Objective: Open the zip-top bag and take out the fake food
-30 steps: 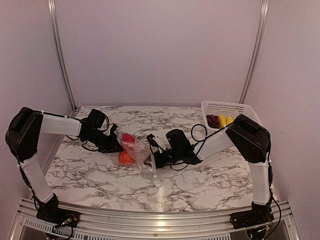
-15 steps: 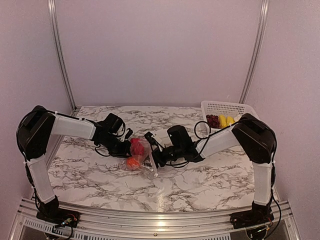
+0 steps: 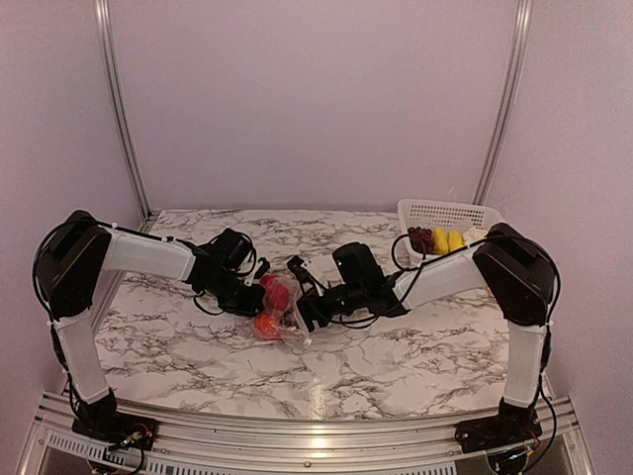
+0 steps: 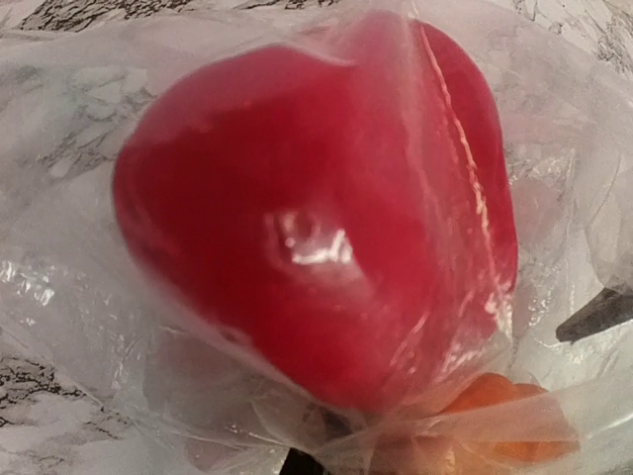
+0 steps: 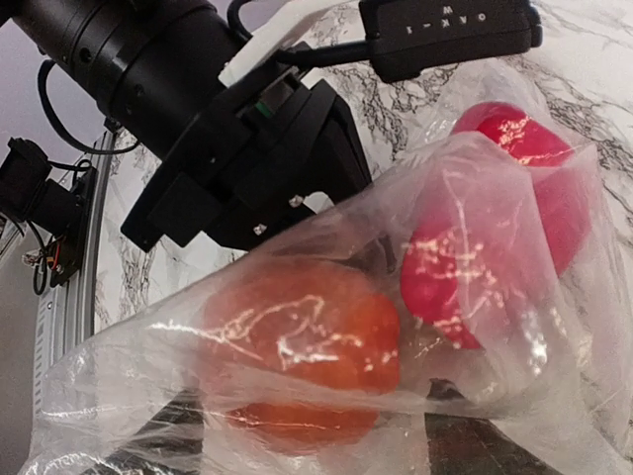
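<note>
- Clear zip-top bag (image 3: 284,315) is at the middle of the table (image 3: 396,361), bunched between left gripper (image 3: 255,293) and right gripper (image 3: 303,305). The left is shut at the bag; the right is open, holding no lip.
- Grip on the left side: cannot tell, as plastic fills that wrist view.
- In the bag: one red piece (image 4: 326,218), one orange ball (image 5: 297,356).
- In the white basket (image 3: 450,211), far right: one grape cluster (image 3: 421,238), two yellow pieces (image 3: 447,238).

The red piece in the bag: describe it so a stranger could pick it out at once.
On the marbled table, find the clear zip-top bag near the middle. Two toy foods sit inside it. The red piece is the farther one, glossy and deep red, unlike the orange piece just in front of it.
</note>
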You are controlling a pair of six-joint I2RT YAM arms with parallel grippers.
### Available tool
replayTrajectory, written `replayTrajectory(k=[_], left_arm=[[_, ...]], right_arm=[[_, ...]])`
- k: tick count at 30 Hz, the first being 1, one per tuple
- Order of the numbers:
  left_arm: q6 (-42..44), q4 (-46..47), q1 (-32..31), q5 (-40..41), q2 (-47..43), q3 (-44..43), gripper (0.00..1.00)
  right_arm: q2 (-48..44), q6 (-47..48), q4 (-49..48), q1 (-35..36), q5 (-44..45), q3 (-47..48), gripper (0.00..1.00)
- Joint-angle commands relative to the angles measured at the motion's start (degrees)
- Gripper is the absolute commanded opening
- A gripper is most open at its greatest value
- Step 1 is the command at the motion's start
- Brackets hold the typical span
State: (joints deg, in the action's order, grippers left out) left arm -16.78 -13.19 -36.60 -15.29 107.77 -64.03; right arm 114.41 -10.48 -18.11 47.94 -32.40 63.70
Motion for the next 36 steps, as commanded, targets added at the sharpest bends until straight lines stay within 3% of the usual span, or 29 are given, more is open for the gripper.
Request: replayTrajectory(k=[1, 11, 19, 23, 28, 36], left_arm=[[-1.26, 1.62, -1.87, -0.13, 0.15, -0.39, 0.0], [-7.14, 8.57, -2.24, -6.07, 1.2, 0.77, 0.0], [-7.57, 9.69, -1.8, -7.68, 0.22, 2.6, 0.0], [-6.37, 9.01, -0.28, -7.27, -1.47, 4.79, 0.0], [-5.64, 8.87, 2.45, -6.82, -3.34, 7.13, 0.0], [-5.13, 8.27, 6.55, -6.07, -5.46, 8.97, 0.0]], right_arm=[[2.18, 0.83, 3.8, 1.73, 4.17, 3.95, 0.74], [6.83, 4.67, 15.58, 6.85, 16.47, 12.87, 0.85], [5.42, 3.48, 17.62, 8.55, 24.84, 9.6, 0.96], [0.94, 3.02, 15.69, 6.82, 23.07, 4.04, 0.95], [-4.18, 3.68, 12.49, 4.97, 17.04, -1.71, 0.82], [-8.38, 4.1, 11.8, 4.33, 13.81, -6.34, 0.83]])
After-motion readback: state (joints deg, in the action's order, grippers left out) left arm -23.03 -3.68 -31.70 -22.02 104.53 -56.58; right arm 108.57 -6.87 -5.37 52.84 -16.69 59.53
